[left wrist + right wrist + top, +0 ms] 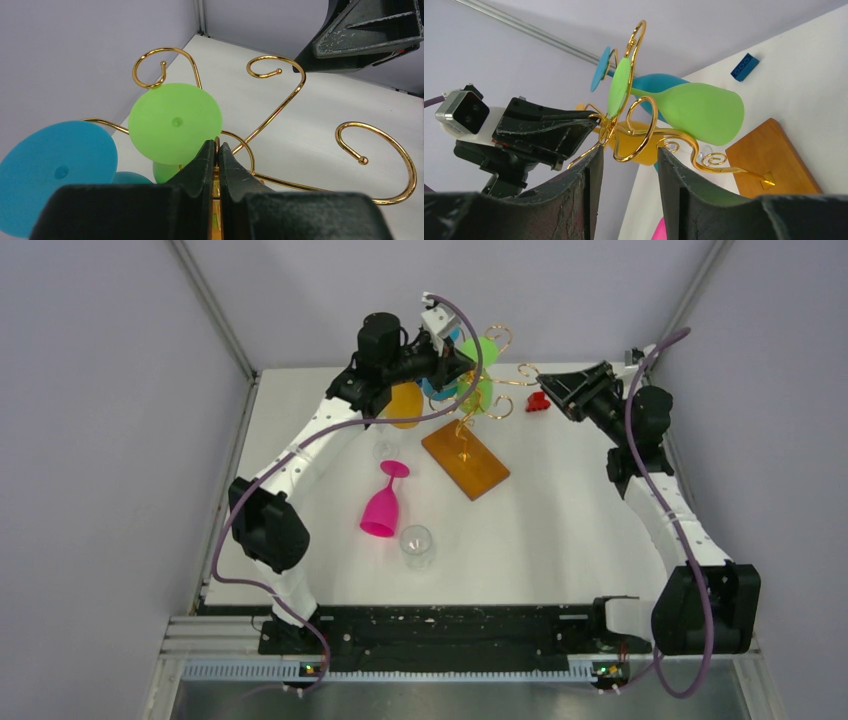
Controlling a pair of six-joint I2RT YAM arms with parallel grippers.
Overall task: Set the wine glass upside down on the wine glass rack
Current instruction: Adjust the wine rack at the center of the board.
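A thin gold wire wine glass rack with curled spiral arms is seen standing on its flat orange-brown wooden base toward the far middle of the white table. Three glasses are hung upside down on its arms. A lime-green plastic wine glass is held with its round foot uppermost. Just beside it, a blue plastic wine glass is hung the same way, and an orange plastic wine glass is hung on the left side. The left gripper is raised at the top of the rack and is clenched on the gold wire near the centre, just below the green foot. The right gripper is held near the spiral arms on the rack's right side. Its jaws stand apart and nothing is grasped; one gold curl is seen through the gap between them. A bright pink plastic wine glass is laid on its side on the table, in front of and to the left of the base. A clear wine glass is found just beside it on the near side, and a second clear glass near its foot. A small red block and a small blue brick are seen on the table beyond the rack.
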